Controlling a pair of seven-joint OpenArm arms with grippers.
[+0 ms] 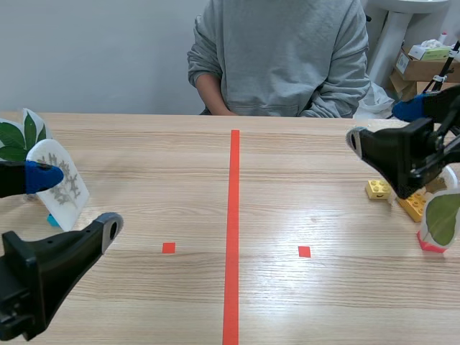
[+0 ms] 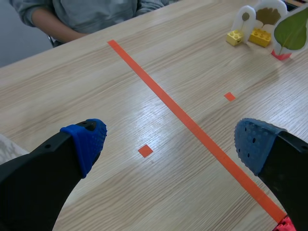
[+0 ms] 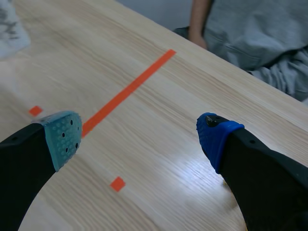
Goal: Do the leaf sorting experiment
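Leaf cards, left group: a white card with a grey sprig (image 1: pixel 63 188) stands tilted on a blue base (image 1: pixel 52 220) near the table's left edge. Behind it stands a card with dark green leaves (image 1: pixel 18 136).

Leaf cards, right group: a card with one green leaf (image 2: pixel 291 33) stands upright in a red base (image 2: pixel 280 55) by the right edge. Just beside it are a card with a brown fan-shaped leaf (image 2: pixel 269 14) and a small card with a small brown leaf (image 2: pixel 244 19). Two yellow bricks (image 2: pixel 235 37) (image 2: pixel 260 37) lie at the foot of these two cards.

Left gripper (image 2: pixel 172 143): fingers spread wide, holding nothing, over bare wood near the left red square (image 1: pixel 168 248). In the scene view its blue pad overlaps the grey sprig card; contact cannot be told.

Right gripper (image 3: pixel 139 137): fingers spread wide, holding nothing, raised above the table on the right side, near the yellow bricks in the scene view.

Table (image 1: pixel 302 302): light wood, split by a red tape line (image 1: pixel 233 230) running away from the robot, with a second red square (image 1: pixel 304 251) to its right.

Person (image 1: pixel 280 57): grey sweatshirt, seated at the far edge, behind the tape line.

Background: cardboard boxes (image 1: pixel 424 65) at the far right.
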